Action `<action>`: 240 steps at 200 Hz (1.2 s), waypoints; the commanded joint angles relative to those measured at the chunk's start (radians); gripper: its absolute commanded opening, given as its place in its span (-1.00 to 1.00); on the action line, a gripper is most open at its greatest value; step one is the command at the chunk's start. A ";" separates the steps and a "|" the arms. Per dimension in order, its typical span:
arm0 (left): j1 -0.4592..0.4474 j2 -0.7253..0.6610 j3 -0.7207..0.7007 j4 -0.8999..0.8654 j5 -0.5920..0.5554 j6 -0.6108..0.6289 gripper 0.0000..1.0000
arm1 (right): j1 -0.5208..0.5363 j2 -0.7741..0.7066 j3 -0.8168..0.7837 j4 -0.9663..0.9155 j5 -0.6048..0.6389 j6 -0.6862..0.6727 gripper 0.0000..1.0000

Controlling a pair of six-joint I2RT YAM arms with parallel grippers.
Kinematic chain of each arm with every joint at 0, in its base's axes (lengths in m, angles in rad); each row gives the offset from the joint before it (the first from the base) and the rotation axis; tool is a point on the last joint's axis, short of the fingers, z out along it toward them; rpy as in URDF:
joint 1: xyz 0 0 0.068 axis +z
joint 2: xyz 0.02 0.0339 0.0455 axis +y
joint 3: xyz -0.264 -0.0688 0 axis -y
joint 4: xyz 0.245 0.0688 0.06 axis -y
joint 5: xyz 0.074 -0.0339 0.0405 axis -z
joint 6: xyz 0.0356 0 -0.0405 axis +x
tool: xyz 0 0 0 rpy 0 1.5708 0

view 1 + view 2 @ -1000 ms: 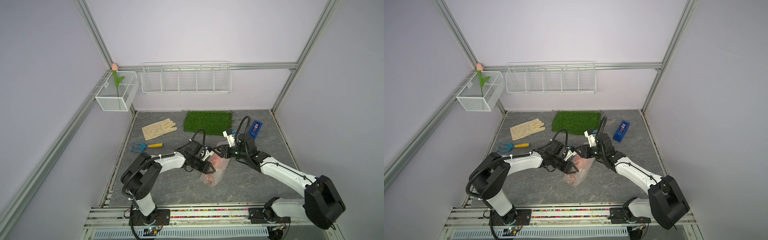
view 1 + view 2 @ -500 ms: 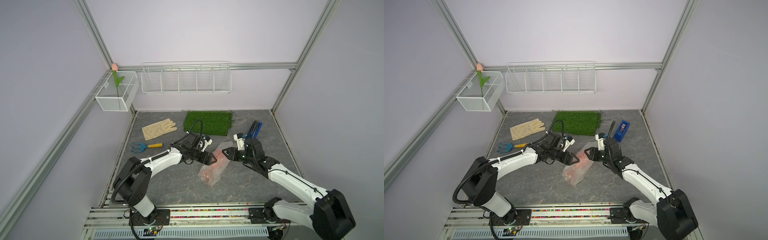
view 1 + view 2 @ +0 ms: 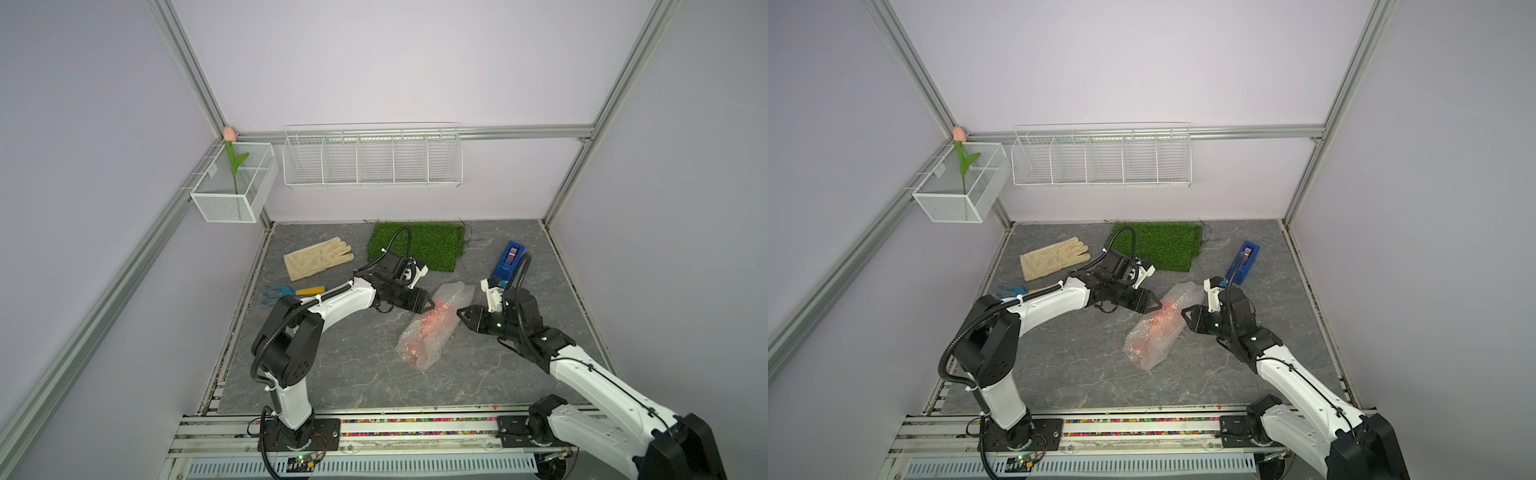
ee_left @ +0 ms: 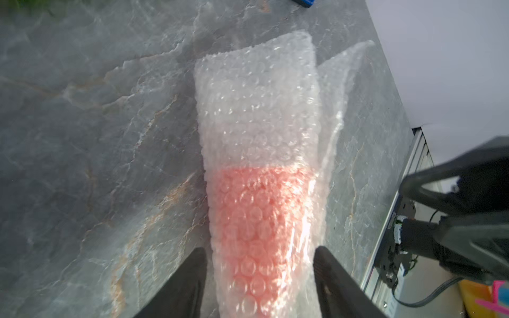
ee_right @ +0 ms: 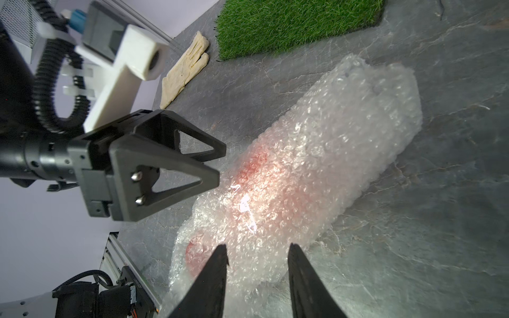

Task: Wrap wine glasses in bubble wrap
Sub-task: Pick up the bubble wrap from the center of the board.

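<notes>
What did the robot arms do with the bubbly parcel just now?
A second ago both grippers were bunched together on the far end of the wrap. Now the left gripper and right gripper sit apart, one on each side, jaws open, so they seem to have let go. The wrap's end has flopped out longer. The goblet is still inside. The glove, mat and blue box stayed put.

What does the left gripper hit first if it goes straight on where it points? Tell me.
The left gripper would meet the bubble wrap rolled around the red goblet. In the left wrist view its jaws stand either side of the roll, seemingly at its surface.
</notes>
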 commanded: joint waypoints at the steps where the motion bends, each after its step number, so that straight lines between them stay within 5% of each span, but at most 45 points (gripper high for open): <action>1: -0.001 0.053 0.044 -0.040 0.022 0.030 -0.01 | -0.010 -0.015 -0.045 -0.021 0.018 0.020 -0.23; 21: 0.000 0.091 0.062 -0.050 0.040 0.037 -0.23 | -0.017 -0.010 -0.069 -0.012 0.039 0.035 -0.27; 53: 0.000 0.092 0.061 -0.057 0.052 0.037 -0.25 | -0.024 0.030 -0.078 -0.004 0.066 0.037 -0.31; 92: 0.005 0.028 0.083 -0.098 -0.002 0.041 0.00 | -0.023 0.094 -0.060 0.041 0.054 0.040 -0.34; 139: 0.001 -0.009 0.177 -0.182 -0.112 0.059 0.04 | -0.024 0.160 -0.017 0.054 0.062 0.024 -0.35; 194: -0.118 0.027 0.352 -0.348 -0.297 0.163 0.92 | -0.049 0.212 0.000 0.074 0.070 0.032 -0.39; 240: -0.186 0.130 0.456 -0.441 -0.358 0.172 0.99 | -0.091 0.202 0.009 0.047 0.065 0.024 -0.41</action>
